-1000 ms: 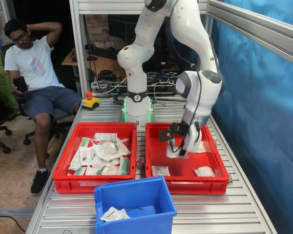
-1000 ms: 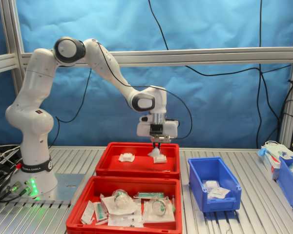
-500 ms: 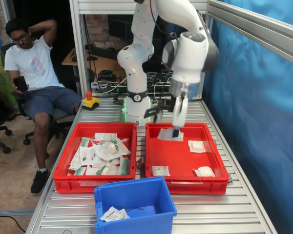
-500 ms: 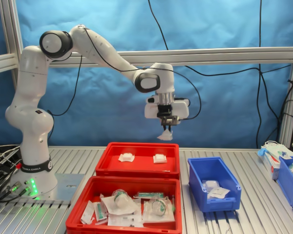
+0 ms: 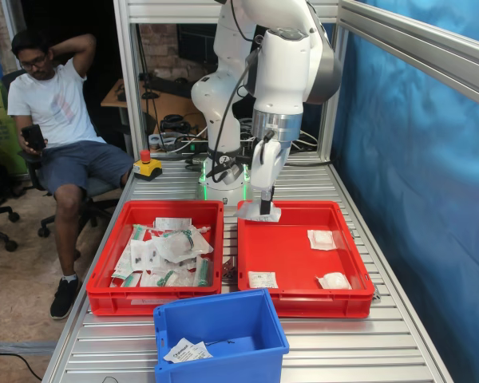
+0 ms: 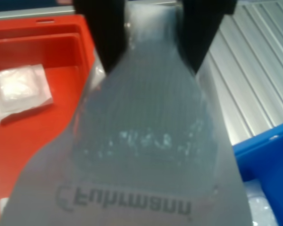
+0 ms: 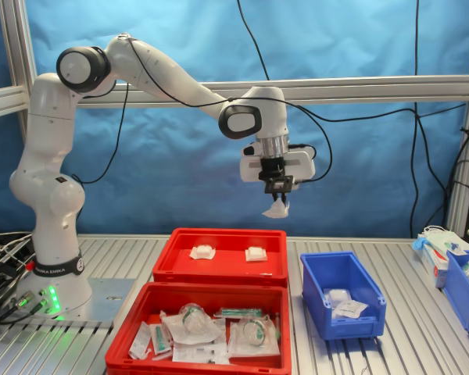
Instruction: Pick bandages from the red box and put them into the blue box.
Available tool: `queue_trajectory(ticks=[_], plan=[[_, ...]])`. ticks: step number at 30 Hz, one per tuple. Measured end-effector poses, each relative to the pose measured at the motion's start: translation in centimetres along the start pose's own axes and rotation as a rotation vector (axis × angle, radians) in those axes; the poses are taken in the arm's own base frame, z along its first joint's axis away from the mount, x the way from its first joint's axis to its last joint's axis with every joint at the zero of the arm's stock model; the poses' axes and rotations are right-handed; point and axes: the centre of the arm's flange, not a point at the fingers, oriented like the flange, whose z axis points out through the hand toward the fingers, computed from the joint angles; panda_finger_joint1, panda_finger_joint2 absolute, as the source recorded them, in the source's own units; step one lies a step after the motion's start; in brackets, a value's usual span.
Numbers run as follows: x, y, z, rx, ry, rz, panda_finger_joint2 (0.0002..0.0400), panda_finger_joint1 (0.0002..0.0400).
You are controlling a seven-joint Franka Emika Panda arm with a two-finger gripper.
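Clear, crinkled plastic wrap fills the wrist view: one bandage, a puffy white pouch with mirrored lettering on its lower part, hangs pinched by its top edge between the two black fingers of the gripper. This view shows the fingers closed on the wrap itself. Beneath the pouch it also catches a corner of the red box with another white pouch on its floor, ribbed metal table, and a corner of the blue box.

Both exterior views show the gripper raised well above the table, the held bandage dangling under it. In the second exterior view the pouch hangs above the right end of the red box, short of the deep blue plastic bin, both of which sit on the table.

The blue box holds a white pouch and a flat printed packet. On the red box's floor lie two more pouches and a small flat packet. Just beside it, a twin red crate is crowded with green-and-white wrapped packets.

Beyond the table, only the first exterior view shows a seated man in a white shirt.
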Motion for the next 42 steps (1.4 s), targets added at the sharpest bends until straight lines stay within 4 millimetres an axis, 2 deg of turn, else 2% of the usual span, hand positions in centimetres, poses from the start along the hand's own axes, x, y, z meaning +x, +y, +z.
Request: queue_trajectory(ticks=[9,20,35,36,42], plan=[[-0.5,-0.9,-1.2,0.009,-0.023,0.011,0.0067,0.0067],[-1.3,0.4,-1.7,0.008,-0.035,-0.013,0.0067,0.0067],[-2.9,5.2,-2.2,-0.007,-0.049,-0.094,0.0067,0.0067],[-3.2,6.2,-2.3,-0.011,-0.053,-0.111,0.0067,0.0067],[-4.0,8.4,-2.6,-0.023,-0.066,-0.148,0.0067,0.0067]])
